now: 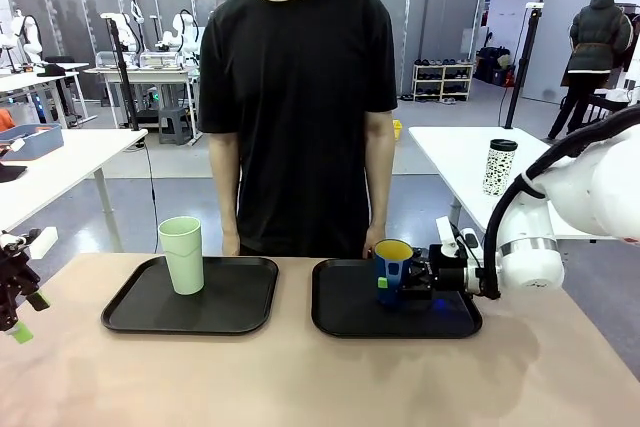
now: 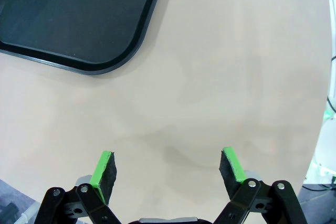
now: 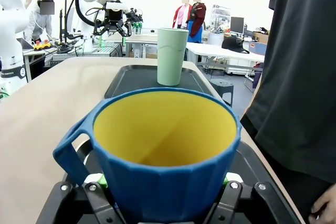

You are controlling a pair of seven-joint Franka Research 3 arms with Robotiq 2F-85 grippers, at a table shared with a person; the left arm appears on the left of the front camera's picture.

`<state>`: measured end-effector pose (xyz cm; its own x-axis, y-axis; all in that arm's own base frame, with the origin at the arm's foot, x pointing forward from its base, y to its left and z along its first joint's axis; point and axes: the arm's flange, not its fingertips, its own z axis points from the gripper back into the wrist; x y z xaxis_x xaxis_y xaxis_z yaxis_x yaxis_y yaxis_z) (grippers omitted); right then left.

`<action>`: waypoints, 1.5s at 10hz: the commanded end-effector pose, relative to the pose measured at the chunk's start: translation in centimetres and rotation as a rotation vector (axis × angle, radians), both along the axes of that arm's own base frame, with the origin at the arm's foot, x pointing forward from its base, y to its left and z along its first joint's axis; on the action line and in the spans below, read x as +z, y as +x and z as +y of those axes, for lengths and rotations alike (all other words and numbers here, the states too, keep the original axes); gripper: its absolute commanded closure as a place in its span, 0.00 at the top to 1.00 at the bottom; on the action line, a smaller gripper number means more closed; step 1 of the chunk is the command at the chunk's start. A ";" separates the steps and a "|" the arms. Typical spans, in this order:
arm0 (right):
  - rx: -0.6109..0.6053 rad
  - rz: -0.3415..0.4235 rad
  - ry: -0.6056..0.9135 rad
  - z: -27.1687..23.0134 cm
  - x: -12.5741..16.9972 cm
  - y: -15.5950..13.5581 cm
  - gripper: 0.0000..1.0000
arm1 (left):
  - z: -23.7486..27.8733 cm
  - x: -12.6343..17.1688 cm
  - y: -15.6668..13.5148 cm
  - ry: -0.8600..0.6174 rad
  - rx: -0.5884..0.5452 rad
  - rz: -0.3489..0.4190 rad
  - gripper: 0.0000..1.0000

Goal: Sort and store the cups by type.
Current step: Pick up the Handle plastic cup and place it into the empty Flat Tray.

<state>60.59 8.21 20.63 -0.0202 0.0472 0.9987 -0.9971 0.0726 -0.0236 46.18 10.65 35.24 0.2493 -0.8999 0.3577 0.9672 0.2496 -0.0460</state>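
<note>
counter: beige counter (image 1: pixel 300 377) in an open lab, a person in a black shirt (image 1: pixel 300 97) standing at the far edge; two black trays side by side on it.
left tray: left tray (image 1: pixel 140 312) carries the pale green tumbler (image 1: pixel 182 255), upright, toward the tray's left-middle. I read that one as already stored.
right tray: right tray (image 1: pixel 345 322) has the blue cup (image 1: pixel 391 269) over its middle, yellow inside, upright.
right hand: right hand (image 1: pixel 412 282) comes in from the side and is clenched on the blue cup low on its body; from the right wrist view the cup (image 3: pixel 165 166) sits between the fingers with green pads just peeking out either side, handle off to the picture's left.
cup contact: I can't tell whether the cup base is touching the tray or just above it.
left hand: left hand (image 2: pixel 168 169) is released, jaws wide apart, nothing between them, hovering over bare counter near the left tray's corner (image 2: pixel 113 66). In the front view it sits at the counter's left edge (image 1: pixel 15 312).
step: my read is placing the blue cup on the right tray, so each type gets its own tray.
next: I'd settle the cup flat, let go, then back the hand out sideways without clipping the handle or tipping it.
watch: the person's hand (image 1: pixel 372 245) is near the tray's far rim, so I'd keep the retreat low and toward my side.
</note>
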 end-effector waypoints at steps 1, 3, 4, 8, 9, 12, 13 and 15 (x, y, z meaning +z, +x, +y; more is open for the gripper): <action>-0.010 -0.020 0.005 0.6 -0.6 0.5 0.72 | 0.1 0.0 0.1 -0.010 -0.009 -0.019 1.00; -0.009 -0.003 -0.013 0.6 -1.6 0.8 0.72 | 0.1 0.0 0.1 -0.010 -0.009 -0.019 1.00; -0.014 -0.001 -0.016 0.6 -1.8 0.7 0.72 | 0.1 0.0 0.1 -0.010 -0.009 -0.019 1.00; -0.002 0.002 -0.024 0.4 -1.6 0.4 1.00 | 0.1 0.0 0.1 -0.010 -0.009 -0.019 1.00; 0.004 0.008 -0.029 0.4 -1.6 0.3 1.00 | 0.1 0.0 0.1 -0.010 -0.009 -0.019 1.00; -0.005 0.025 -0.039 -0.2 -1.6 0.1 1.00 | 0.1 0.0 0.1 -0.010 -0.009 -0.019 1.00; -0.007 0.035 -0.044 -0.7 -1.6 -0.1 1.00 | 0.1 0.0 0.1 -0.010 -0.009 -0.019 1.00; 0.002 0.034 -0.043 -1.3 -1.6 -0.5 1.00 | 0.1 0.0 0.1 -0.010 -0.009 -0.019 1.00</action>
